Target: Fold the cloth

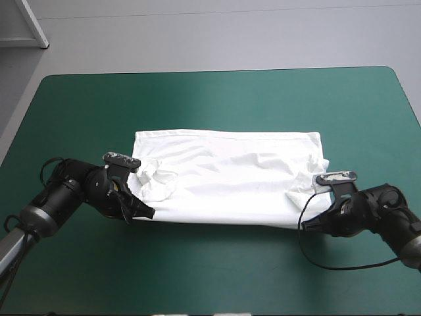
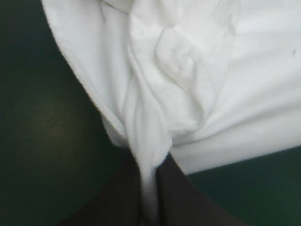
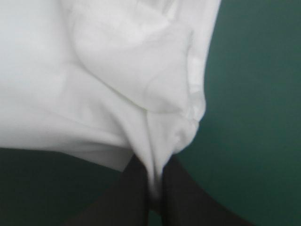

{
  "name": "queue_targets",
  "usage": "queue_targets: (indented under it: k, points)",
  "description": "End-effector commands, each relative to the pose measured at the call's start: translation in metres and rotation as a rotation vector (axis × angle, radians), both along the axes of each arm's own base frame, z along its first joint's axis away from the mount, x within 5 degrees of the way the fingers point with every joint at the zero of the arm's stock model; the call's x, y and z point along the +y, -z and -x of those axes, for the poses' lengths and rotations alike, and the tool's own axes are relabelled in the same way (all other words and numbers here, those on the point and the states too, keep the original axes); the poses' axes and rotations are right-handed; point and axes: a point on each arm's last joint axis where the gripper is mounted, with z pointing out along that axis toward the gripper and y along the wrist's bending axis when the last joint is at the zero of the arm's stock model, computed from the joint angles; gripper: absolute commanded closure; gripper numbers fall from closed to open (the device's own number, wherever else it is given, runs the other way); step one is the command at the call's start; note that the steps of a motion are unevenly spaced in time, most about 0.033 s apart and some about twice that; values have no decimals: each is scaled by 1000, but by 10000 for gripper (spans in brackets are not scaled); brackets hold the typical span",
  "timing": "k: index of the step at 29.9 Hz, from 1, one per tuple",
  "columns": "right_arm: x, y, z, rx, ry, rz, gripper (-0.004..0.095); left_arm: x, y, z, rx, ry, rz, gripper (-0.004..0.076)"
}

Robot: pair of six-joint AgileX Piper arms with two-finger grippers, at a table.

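The white T-shirt (image 1: 227, 178) lies spread across the middle of the teal-green table, folded into a wide band with wrinkles at both near corners. My left gripper (image 1: 146, 212) is low at the shirt's near left corner, shut on a pinch of the T-shirt (image 2: 146, 155) that bunches between the black fingers (image 2: 120, 197). My right gripper (image 1: 309, 222) sits at the near right corner, likewise shut on a gathered fold of the T-shirt (image 3: 155, 141) rising from its fingers (image 3: 188, 202).
The teal-green cover (image 1: 217, 99) stretches bare beyond the shirt to the far edge and on both sides. A strip of cover (image 1: 217, 270) lies between the shirt's near edge and the table's front edge.
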Motion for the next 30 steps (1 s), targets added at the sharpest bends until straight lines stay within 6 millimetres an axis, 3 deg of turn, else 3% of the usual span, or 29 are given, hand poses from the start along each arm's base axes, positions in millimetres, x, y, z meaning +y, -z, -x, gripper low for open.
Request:
queue_targets:
  k: [1, 7, 10, 14, 20, 27, 30]
  points:
    - [-10, -50, -6, -183, 28, 75, 922, 9, -39, -5, -106, -24, -31, 734]
    - [-1, -96, -41, -451, 10, 29, 922, 23, -74, -38, -278, -82, 23, 734]
    - [7, -106, -67, -526, -7, 17, 922, 25, -82, -66, -316, -76, 56, 734]
    - [16, -104, -109, -554, 1, 45, 922, 21, -83, -112, -363, -88, 70, 734]
    - [29, -77, -168, -527, 15, 97, 922, 12, -59, -175, -369, -91, 56, 734]
    - [40, -40, -201, -461, 5, 99, 911, 8, -7, -213, -340, -81, 9, 732]
    - [41, -32, -205, -443, 25, 64, 738, 7, 7, -220, -320, -82, 1, 667]
